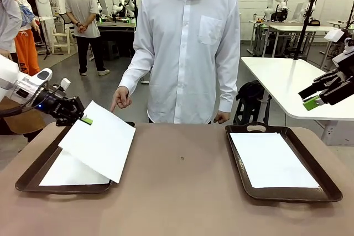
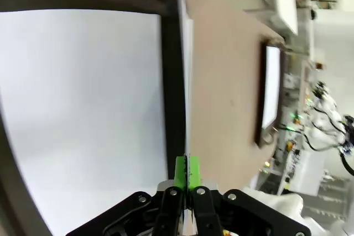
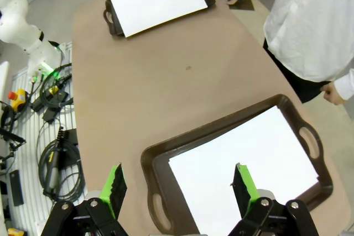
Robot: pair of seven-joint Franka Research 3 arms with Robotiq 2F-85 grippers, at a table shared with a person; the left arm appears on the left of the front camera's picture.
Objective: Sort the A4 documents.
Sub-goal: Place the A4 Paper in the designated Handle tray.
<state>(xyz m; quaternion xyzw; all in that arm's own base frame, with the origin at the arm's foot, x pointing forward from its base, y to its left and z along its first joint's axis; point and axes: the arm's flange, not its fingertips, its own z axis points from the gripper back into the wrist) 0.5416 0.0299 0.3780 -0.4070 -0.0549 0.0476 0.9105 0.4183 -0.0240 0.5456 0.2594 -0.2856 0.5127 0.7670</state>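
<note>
Front view: the left gripper (image 1: 84, 118) is clamped near the middle of the left edge of a lifted sheet (image 1: 99, 139), which hangs tilted above the left tray (image 1: 33, 179); a second sheet (image 1: 69, 174) lies flat in that tray. On the right, another sheet (image 1: 272, 159) rests inside the right tray (image 1: 326, 186). The right gripper (image 1: 313, 101) hovers off to the far right, above the table edge, jaws wide and empty. A person's hand (image 1: 120, 99) points down just beyond the left tray.

Left wrist view: the green pads (image 2: 180, 171) are pressed together on the held sheet's edge, seen as a thin line running up the picture.

Right wrist view: the right gripper's fingers (image 3: 113, 183) stand apart over the near end of the right tray, nothing between them.

The pinch is on one edge only — the limp paper could sag, catch the tray rim and crease, or slip free if swung quickly across the table.
</note>
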